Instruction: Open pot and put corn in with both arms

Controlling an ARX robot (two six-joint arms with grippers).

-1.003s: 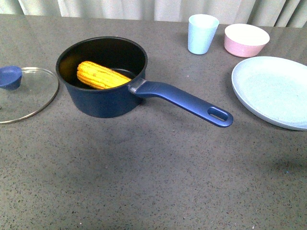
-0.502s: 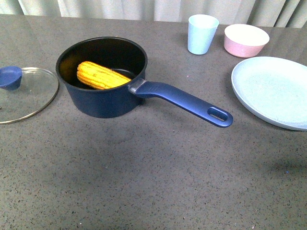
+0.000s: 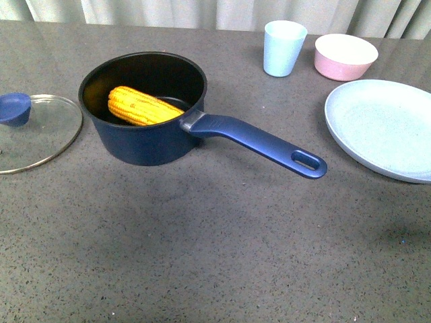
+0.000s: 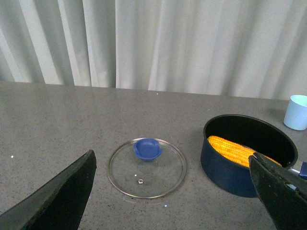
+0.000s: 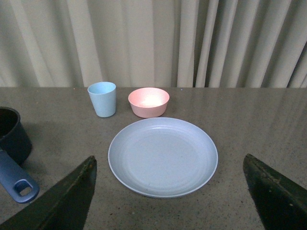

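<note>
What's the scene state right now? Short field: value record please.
pot: upright on table, lid off
corn: inside pot, lying tilted
lid: flat on table beside pot, blue knob up
pot handle: points toward plate
plate: empty
cup: upright beside pink bowl
left gripper: open, holding nothing
right gripper: open, holding nothing
</note>
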